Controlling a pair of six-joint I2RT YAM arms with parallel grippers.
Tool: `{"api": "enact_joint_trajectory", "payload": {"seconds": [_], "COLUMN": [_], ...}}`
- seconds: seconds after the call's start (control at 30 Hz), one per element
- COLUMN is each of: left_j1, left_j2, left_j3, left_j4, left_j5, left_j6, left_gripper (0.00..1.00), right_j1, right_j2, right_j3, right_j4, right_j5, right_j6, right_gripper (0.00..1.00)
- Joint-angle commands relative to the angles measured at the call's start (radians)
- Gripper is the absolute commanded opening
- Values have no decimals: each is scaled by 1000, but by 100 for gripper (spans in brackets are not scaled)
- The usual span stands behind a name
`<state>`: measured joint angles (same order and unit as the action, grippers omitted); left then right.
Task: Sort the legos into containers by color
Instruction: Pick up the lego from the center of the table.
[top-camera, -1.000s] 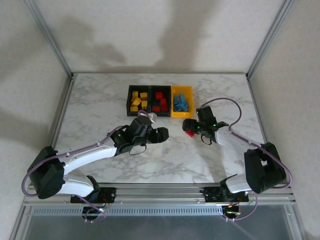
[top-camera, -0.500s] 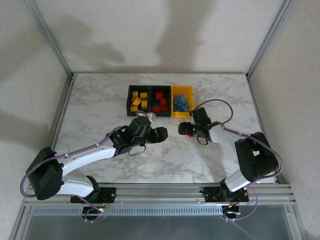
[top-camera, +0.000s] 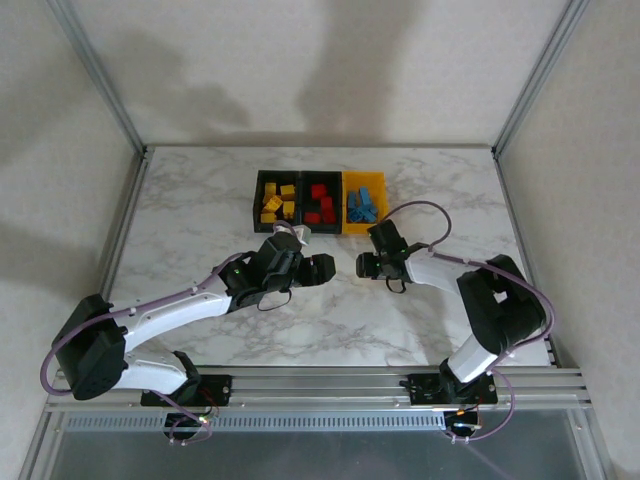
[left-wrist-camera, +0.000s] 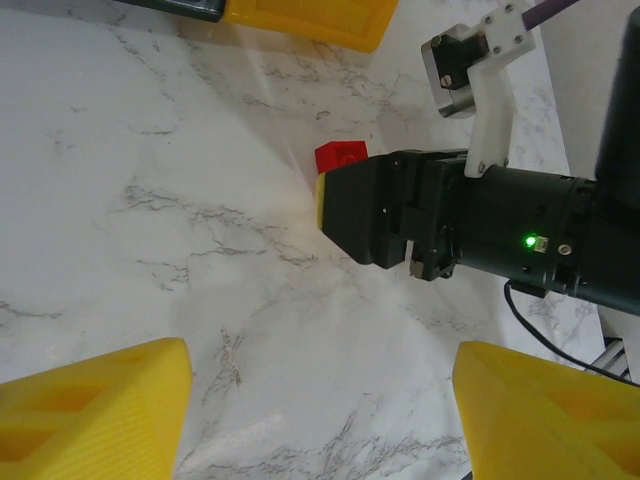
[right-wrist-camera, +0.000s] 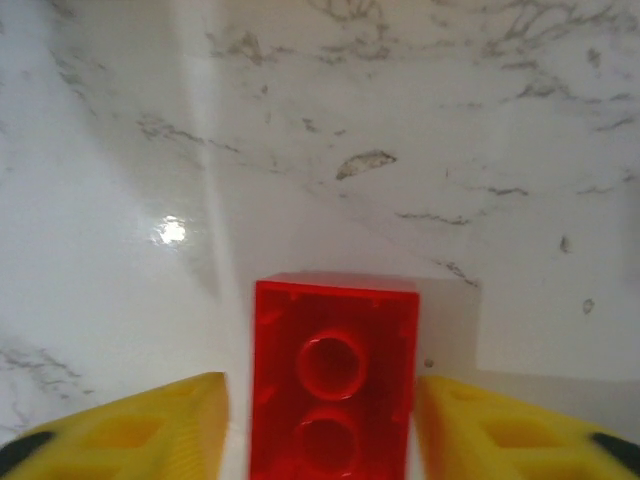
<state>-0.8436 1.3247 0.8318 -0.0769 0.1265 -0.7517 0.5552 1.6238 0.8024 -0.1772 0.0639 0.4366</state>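
While the right tool (right-wrist-camera: 320, 390) straddles a red brick (right-wrist-camera: 335, 370) narrowly, a sliver of worktop (right-wrist-camera: 400, 120) shows along one side. Brick sits mid-worktop, toward the back edge, before the bins (top-camera: 363, 175). Left tool (left-wrist-camera: 320, 350) wide, empty.

Desk (top-camera: 190, 200): glossy white marble pattern, grey veins.
Walls (top-camera: 300, 60): plain off-white at far, left and right, softly shadowed.
Posts (top-camera: 100, 75): aluminium, rising from the far corners.
Rail (top-camera: 320, 382): slotted aluminium along the near edge.
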Motion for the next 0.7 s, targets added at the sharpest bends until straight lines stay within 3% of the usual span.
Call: {"api": "enact_joint_trajectory", "payload": {"seconds": [0.0, 0.07, 0.4, 0.67], "left_j1": [-6, -2, 106, 227], "left_j2": [-28, -37, -149, -243], "left_j3": [-14, -17, -57, -85], "left_j4": [-7, -12, -37, -103], "left_j5": [-31, -46, -99, -92], "left_j6": [4, 0, -41, -46], "left_gripper": [70, 70, 70, 70], "right_j1": [18, 24, 62, 68], "right_j2": [16, -2, -87, 54], "right_j3": [35, 47, 209, 447], "right_j4": [-39, -53, -165, -182], "right_j5": [43, 50, 68, 39], "right_j6": [24, 25, 12, -25], "right_gripper": [39, 34, 33, 33]}}
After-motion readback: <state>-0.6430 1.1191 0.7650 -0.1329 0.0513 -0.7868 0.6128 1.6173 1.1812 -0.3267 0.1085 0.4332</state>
